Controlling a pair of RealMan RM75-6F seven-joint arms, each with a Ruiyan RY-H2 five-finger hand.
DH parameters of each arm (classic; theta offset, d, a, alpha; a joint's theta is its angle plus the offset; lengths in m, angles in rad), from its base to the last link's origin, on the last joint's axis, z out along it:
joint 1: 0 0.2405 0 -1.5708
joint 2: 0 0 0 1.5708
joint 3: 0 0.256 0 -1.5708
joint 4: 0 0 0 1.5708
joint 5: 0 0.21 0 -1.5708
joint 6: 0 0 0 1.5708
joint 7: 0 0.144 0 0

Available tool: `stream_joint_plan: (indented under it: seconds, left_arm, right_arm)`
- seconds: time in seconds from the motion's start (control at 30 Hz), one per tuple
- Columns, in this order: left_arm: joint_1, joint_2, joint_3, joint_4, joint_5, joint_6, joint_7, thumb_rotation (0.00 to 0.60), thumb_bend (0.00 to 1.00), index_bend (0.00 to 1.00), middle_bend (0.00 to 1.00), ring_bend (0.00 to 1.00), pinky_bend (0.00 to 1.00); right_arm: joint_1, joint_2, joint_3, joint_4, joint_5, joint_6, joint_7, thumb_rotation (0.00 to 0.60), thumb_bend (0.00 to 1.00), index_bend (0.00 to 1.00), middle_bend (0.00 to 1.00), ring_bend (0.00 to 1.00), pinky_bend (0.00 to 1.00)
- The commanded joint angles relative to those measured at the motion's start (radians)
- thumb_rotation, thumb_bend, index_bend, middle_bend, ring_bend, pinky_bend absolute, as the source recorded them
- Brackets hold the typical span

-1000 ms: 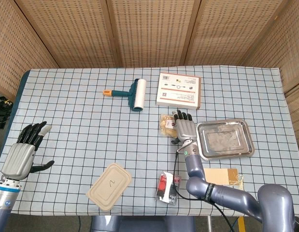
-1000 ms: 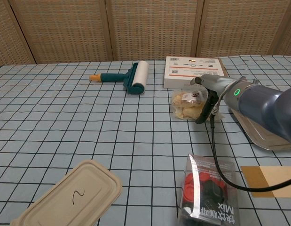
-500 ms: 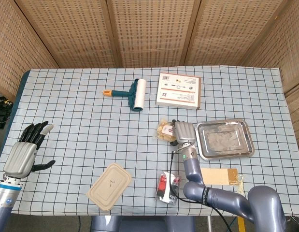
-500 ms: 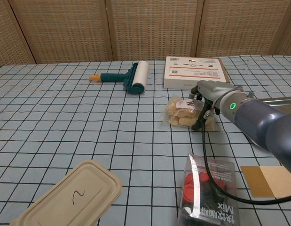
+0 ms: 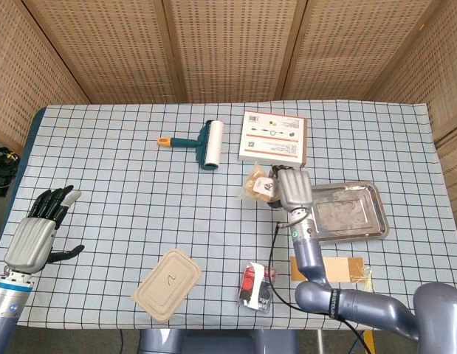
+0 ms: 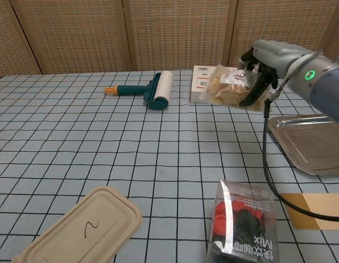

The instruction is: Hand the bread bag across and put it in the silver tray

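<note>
Since a second ago the bread bag point(image 6: 228, 86) has come up off the cloth and hangs above the table near the white box point(image 5: 272, 138), pinched at its right edge in the right hand point(image 6: 263, 61). Looks light, soft, crinkly; film may slip, so grasp the bunched edge. Left hand point(image 5: 38, 230) waits empty, fingers apart; silver tray point(image 5: 348, 212) beside the right hand.
</note>
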Motion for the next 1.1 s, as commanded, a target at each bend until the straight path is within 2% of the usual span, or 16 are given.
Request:
stream_joint_plan:
  seconds: [0.03, 0.13, 0.47, 0.53, 0.63, 0.73, 0.8, 0.87, 1.1]
  left_arm:
    - [0.003, 0.001, 0.0, -0.003, 0.005, 0.0, 0.007, 0.6, 0.03, 0.0, 0.0, 0.0, 0.0]
    - [0.008, 0.001, -0.002, -0.008, 0.012, 0.003, 0.014, 0.6, 0.03, 0.0, 0.0, 0.0, 0.0]
    - [0.018, -0.004, -0.004, -0.02, 0.021, 0.002, 0.047, 0.6, 0.03, 0.0, 0.0, 0.0, 0.0]
    - [0.02, -0.005, -0.004, -0.023, 0.025, 0.002, 0.053, 0.6, 0.03, 0.0, 0.0, 0.0, 0.0]
    - [0.024, -0.006, -0.004, -0.026, 0.031, 0.005, 0.056, 0.6, 0.03, 0.0, 0.0, 0.0, 0.0]
    - [0.027, -0.006, -0.005, -0.026, 0.036, 0.009, 0.054, 0.6, 0.03, 0.0, 0.0, 0.0, 0.0]
    - [0.029, -0.006, -0.007, -0.026, 0.036, 0.009, 0.052, 0.6, 0.03, 0.0, 0.0, 0.0, 0.0]
    - [0.029, -0.006, -0.009, -0.024, 0.033, 0.006, 0.051, 0.6, 0.03, 0.0, 0.0, 0.0, 0.0]
    - [0.032, -0.003, -0.015, -0.024, 0.029, 0.001, 0.045, 0.6, 0.03, 0.0, 0.0, 0.0, 0.0]
  right_arm:
    - [-0.075, 0.11, 0.011, -0.045, 0.015, 0.027, 0.027, 0.6, 0.11, 0.61, 0.5, 0.48, 0.66]
    - [-0.142, 0.179, -0.007, -0.058, 0.015, 0.018, 0.101, 0.6, 0.11, 0.61, 0.5, 0.48, 0.66]
    - [-0.258, 0.235, -0.093, 0.007, -0.021, -0.053, 0.269, 0.6, 0.11, 0.6, 0.47, 0.47, 0.64]
    - [-0.264, 0.228, -0.104, 0.029, -0.031, -0.072, 0.289, 0.6, 0.1, 0.58, 0.45, 0.45, 0.59]
    - [-0.269, 0.209, -0.111, 0.065, -0.046, -0.09, 0.319, 0.6, 0.1, 0.48, 0.34, 0.35, 0.39]
    - [-0.271, 0.208, -0.114, 0.073, -0.056, -0.107, 0.338, 0.6, 0.09, 0.26, 0.1, 0.11, 0.12]
    - [-0.271, 0.21, -0.116, 0.074, -0.064, -0.109, 0.337, 0.6, 0.09, 0.13, 0.0, 0.01, 0.01]
    - [-0.272, 0.215, -0.116, 0.072, -0.077, -0.093, 0.327, 0.6, 0.09, 0.09, 0.0, 0.0, 0.0]
    - [-0.317, 0.279, -0.121, -0.029, -0.092, -0.019, 0.301, 0.6, 0.09, 0.08, 0.0, 0.0, 0.0]
